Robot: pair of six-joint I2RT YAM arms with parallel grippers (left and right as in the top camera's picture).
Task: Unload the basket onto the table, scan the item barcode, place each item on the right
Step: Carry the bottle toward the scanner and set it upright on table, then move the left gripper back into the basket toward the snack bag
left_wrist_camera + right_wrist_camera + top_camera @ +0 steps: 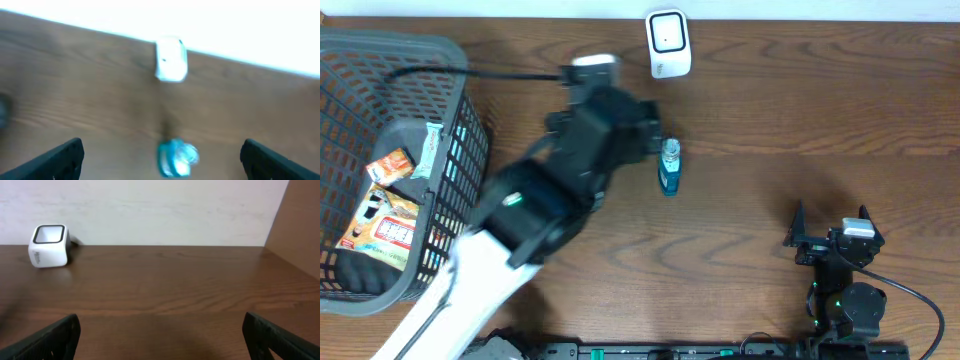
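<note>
Teal plastic bottle (669, 167) with a pale cap, one only, on the brown wooden table (770, 110) near its middle, free of both claws; upright or lying, cannot tell. Just beside the black head of the left arm in the overhead view. Seen again from the left wrist, blurred, low in the frame and ahead of the left gripper (161, 147): two black fingers (62, 160) wide apart, nothing clamped between them. Outside the right wrist view altogether.

White box-shaped scanner (668, 43) with a pale, dark-rimmed window, one only, at the far edge of the table, beyond the bottle and well apart from it. Present in all three views; sharpest from the right wrist, at far left there.

Right gripper (161, 321), second of two, at the near right of the table, well apart from bottle and scanner; fingers (50, 340) spread wide over bare wood, holding nothing.

Grey plastic mesh basket (460, 130), one only, at the left edge, caught by the overhead view alone. Inside: an orange snack packet (390, 165), a larger white-and-orange packet (385, 232), and a pale wrapped bar (428, 150) against the wall. Three counted, plus something dark underneath, too unclear to name.
</note>
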